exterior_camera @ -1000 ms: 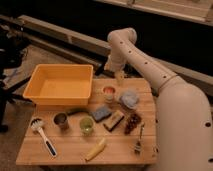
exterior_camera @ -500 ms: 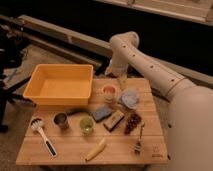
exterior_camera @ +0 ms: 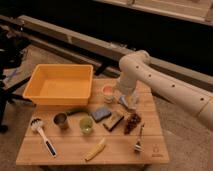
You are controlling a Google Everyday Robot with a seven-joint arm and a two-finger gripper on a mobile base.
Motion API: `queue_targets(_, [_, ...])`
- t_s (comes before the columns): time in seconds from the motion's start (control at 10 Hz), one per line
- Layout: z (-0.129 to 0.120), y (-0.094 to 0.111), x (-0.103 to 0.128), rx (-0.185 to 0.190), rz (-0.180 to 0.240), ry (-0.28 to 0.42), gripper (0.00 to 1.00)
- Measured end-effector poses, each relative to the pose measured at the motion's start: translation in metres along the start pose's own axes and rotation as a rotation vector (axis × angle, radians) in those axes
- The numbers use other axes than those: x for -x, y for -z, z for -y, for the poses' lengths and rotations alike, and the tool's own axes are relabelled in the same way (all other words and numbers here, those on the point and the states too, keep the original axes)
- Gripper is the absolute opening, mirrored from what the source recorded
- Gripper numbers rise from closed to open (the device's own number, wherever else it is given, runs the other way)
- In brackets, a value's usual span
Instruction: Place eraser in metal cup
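The arm (exterior_camera: 165,87) reaches in from the right and bends down at its elbow, so the claw (exterior_camera: 126,100) hangs low over the far right part of the counter (exterior_camera: 120,154). It cannot be told whether the claw is open or closed, and it carries nothing that can be made out. Right under it, a little to its right, lies a pale grey-blue lump (exterior_camera: 133,104); whether the two touch is unclear. Just left of the claw stands a white-and-orange cup (exterior_camera: 108,93). The eraser (exterior_camera: 114,120) lies flat on the counter, nearer the camera than the claw and slightly to its left, apart from it. A blue sponge (exterior_camera: 100,113) sits just beside the eraser, on the side away from the claw. On the eraser's other side, almost straight in front of the claw, is a dark cluster (exterior_camera: 132,122), with a fork (exterior_camera: 138,141) nearer the camera. The metal cup (exterior_camera: 61,120) stands upright well to the claw's left and nearer the camera, with a green cup (exterior_camera: 86,125) between it and the eraser. A yellow bin (exterior_camera: 62,99) fills the far left, well away from the claw. A brush (exterior_camera: 42,136) and a yellow wedge (exterior_camera: 95,149) lie along the near edge.
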Motion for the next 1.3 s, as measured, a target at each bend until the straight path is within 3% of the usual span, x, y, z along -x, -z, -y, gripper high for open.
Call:
queue_targets(0.6, [-0.021, -0.053, 0.025, 0.058, 0.019, 0.097, 0.80])
queue_targets(1.3, [-0.004, -0.103, 0.011, 0.101, -0.035, 0.090, 0.80])
